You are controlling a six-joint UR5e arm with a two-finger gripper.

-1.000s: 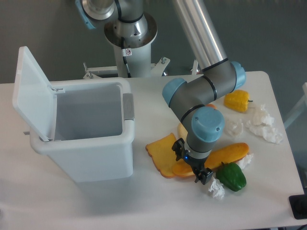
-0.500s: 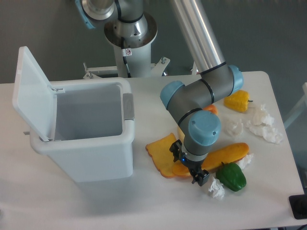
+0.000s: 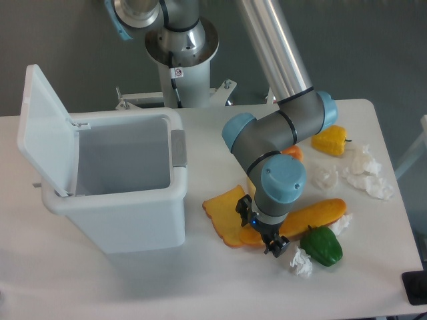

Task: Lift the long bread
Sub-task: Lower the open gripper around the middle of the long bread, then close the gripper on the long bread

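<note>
The long bread (image 3: 313,217) looks like glossy, smooth orange plastic, as does the toast slice (image 3: 225,215) touching it. Beside the bread, the green pepper (image 3: 323,245) shines; crumpled white paper (image 3: 365,175) looks matt. The bin (image 3: 113,193) is smooth, opaque white plastic on a matt white bench (image 3: 67,280).

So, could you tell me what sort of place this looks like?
Probably a robotics lab: an arm's end effector works over toy food like the long bread beside a white bin on a plain table.
</note>
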